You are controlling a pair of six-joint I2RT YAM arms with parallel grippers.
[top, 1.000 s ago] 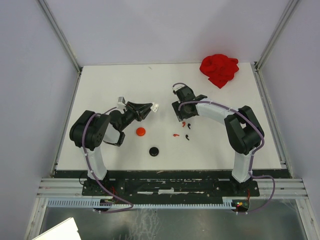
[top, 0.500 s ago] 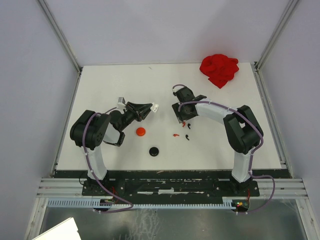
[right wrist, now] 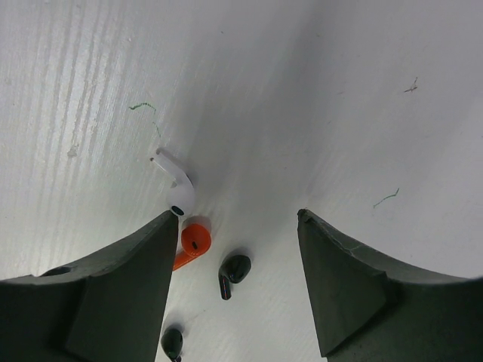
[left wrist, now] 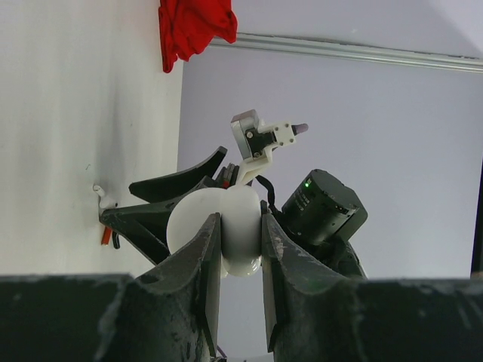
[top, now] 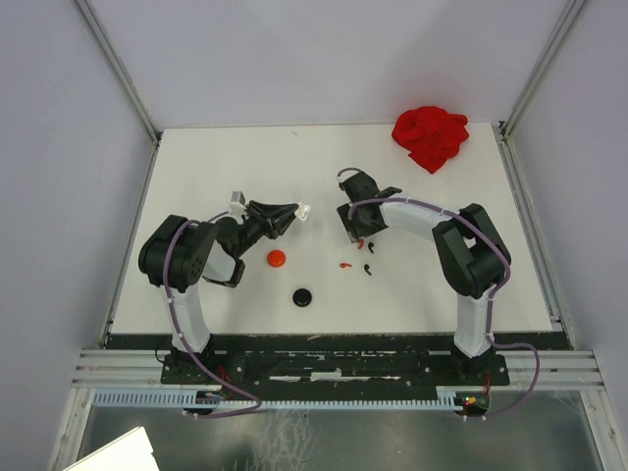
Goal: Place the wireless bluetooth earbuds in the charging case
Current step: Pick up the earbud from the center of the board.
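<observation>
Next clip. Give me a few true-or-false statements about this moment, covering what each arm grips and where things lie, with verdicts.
1. The left fingers are shut on a white round case. True.
2. The right fingers grip the white earbud. False: they stand open, and the earbud lies untouched on the table.
3. A red cloth lies at the table's far right corner. True.
4. The black disc is held in the air. False: it lies on the table, near the left arm.
</observation>
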